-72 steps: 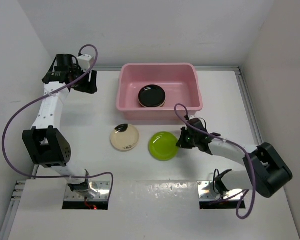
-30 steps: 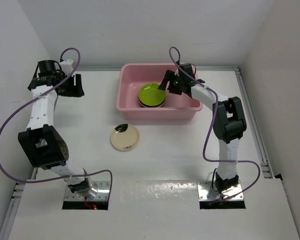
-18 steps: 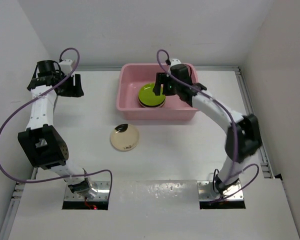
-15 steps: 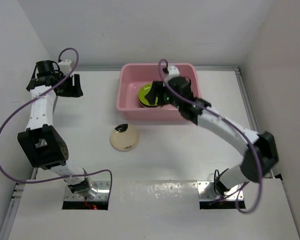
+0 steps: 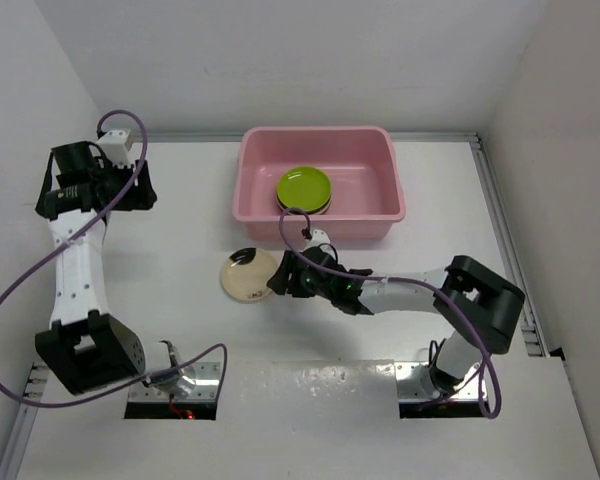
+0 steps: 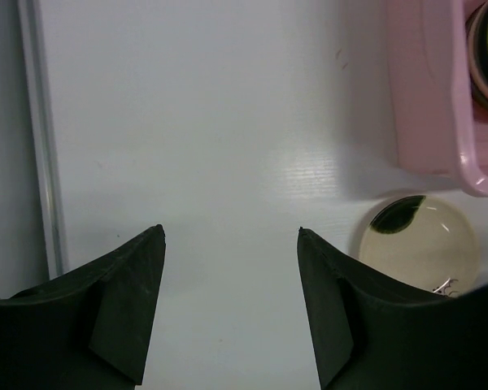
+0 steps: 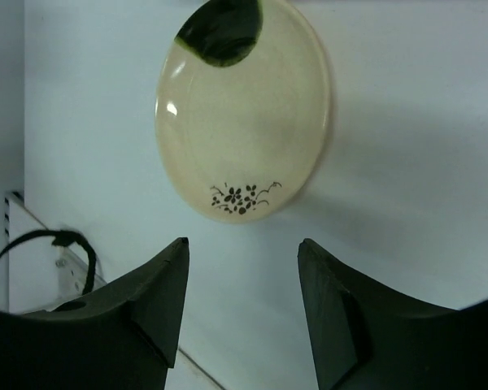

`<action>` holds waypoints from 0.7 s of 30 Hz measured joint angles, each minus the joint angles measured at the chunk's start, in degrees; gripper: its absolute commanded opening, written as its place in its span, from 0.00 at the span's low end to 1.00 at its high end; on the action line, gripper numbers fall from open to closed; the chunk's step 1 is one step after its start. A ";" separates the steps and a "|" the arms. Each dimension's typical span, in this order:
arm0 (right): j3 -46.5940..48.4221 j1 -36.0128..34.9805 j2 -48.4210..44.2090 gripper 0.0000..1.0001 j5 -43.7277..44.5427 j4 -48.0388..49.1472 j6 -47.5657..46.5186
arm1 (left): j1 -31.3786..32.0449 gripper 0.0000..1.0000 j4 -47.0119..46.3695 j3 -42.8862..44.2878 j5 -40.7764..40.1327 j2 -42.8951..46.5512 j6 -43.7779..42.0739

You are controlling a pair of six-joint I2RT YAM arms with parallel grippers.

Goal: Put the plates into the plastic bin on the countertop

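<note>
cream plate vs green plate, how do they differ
The cream plate lies on the countertop; the green plate sits inside the pink bin. The cream plate bears a dark rim patch and a small flower sprig; the green plate looks plain. The cream plate lies alone; the green plate tops a dark plate. Both are small and round.

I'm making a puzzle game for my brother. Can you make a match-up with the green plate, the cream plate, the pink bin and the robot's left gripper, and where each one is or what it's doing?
Things
1. green plate
2. cream plate
3. pink bin
4. left gripper

Places and states
A. lying on the white table, in front of the bin
B. open, above a bare part of the table on the left
C. inside the bin, on top of a black plate
D. has stacked plates in it

Pairs: 1-C, 2-A, 3-D, 4-B
</note>
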State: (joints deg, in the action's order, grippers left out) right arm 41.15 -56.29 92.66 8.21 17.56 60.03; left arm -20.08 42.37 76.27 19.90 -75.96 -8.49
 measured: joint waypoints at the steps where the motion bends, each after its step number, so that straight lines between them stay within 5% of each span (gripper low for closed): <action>1: 0.00 -0.66 0.79 0.54 1.31 0.83 1.79 | 0.00 0.68 -0.09 -0.04 0.02 1.79 0.00; 14: 4.94 -1.81 14.67 0.38 8.66 4.44 9.62 | 0.26 0.68 0.02 -1.62 0.22 7.39 -0.42; 16: 6.36 -1.55 15.78 0.32 9.46 3.89 9.60 | 0.50 0.68 0.04 -1.62 0.22 7.39 -0.74; 20: 7.58 -0.76 17.88 0.00 8.72 4.35 10.71 | 0.61 0.68 0.26 -1.62 0.04 7.06 -1.60; 21: 7.65 -0.66 18.21 0.00 8.26 4.66 10.97 | 0.61 0.68 0.42 -1.62 -0.04 6.93 -1.79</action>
State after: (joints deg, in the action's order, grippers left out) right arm 48.80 -56.95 110.87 16.47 22.22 71.00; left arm -19.46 42.78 74.65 19.86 -69.04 -10.28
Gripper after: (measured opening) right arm 0.060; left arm 0.683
